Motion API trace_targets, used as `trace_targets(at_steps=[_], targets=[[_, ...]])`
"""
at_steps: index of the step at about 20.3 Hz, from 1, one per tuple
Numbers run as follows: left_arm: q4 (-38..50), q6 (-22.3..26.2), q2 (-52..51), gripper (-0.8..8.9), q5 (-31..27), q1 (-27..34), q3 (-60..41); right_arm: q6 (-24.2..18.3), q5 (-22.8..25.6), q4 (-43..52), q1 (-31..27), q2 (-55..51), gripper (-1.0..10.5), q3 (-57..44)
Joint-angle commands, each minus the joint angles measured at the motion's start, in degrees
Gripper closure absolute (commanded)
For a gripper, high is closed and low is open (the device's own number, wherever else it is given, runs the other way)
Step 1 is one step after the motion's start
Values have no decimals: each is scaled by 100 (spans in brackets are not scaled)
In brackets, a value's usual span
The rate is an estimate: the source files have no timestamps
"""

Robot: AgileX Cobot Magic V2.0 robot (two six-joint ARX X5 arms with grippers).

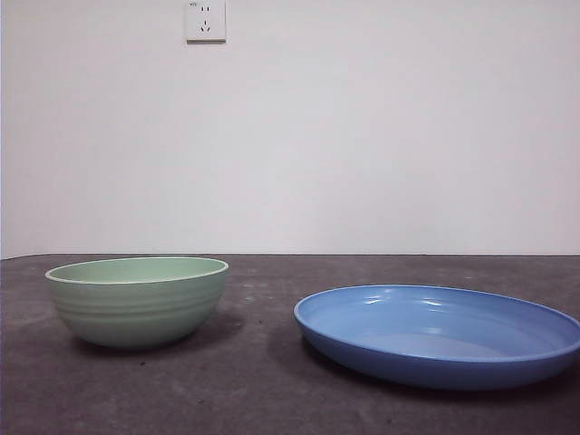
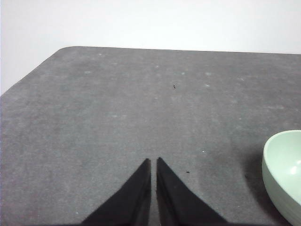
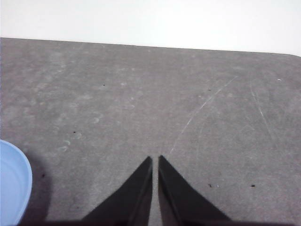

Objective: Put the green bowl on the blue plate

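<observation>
While both arms wait out of the front view, the green bowl [image 1: 137, 301] sits upright on the dark grey table [image 1: 254, 381], at about 9 o'clock from the blue plate [image 1: 439, 333], clearly apart from it. Left gripper [image 2: 153, 160] hangs over bare tabletop, jaws pressed together, bowl edge at the frame's side. Right gripper [image 3: 155, 158] likewise, jaws together, plate rim just visible. White wall behind has an outlet [image 1: 206, 20].

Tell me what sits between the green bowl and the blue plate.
Nothing: the front view shows only bare dark table between the green bowl and the blue plate, which stand apart.
</observation>
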Motion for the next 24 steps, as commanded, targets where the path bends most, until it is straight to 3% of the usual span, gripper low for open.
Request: trace_targets(at_steps=[1,9,13,19,24], targets=[[-24,-46,-7,794,-17,-9,-116,-72,-17,57,-9,-15,928,-37],[-2,-140,-7,794,-11,-9,-116,-48,-20,55,-9,-15,928,-37],[-2,-675,-7,794,-11,-9,-116,-4,-24,55,-9,-15,928,-37],[219,-682,-7,793,-17,-9,-116,538,-44,94,-9,-15,928,-37],[251,-887,-7,796,57,-9,-114,798,-590,79,-7,-15,933,2]])
